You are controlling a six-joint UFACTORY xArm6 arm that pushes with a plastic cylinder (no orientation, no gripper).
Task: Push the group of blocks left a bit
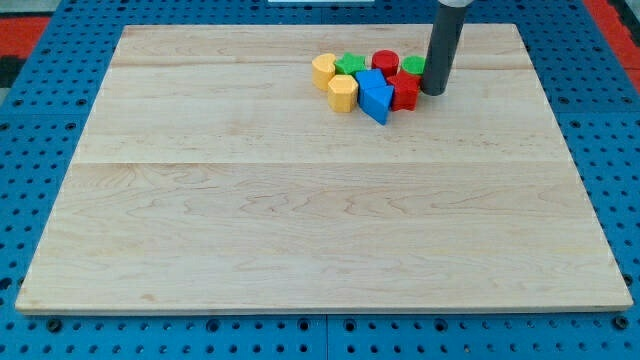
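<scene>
A pale wooden board (300, 200) lies on a blue pegboard surface (40, 90). Near the view's top, right of centre, small blocks sit packed together: two yellow blocks (323, 69) (343, 93), a green block (349, 64), a red cylinder (385, 62), two blue blocks (373, 96), a red block (404, 90) and another green block (413, 66). My tip (434, 92), a plain dark rod with no fingers to open or close, stands just beside the cluster's right edge, apparently touching it. The blocks look light, rigid and likely to slide easily, so a leftward push belongs against the right-hand blocks, centred, or the cluster may scatter.
</scene>
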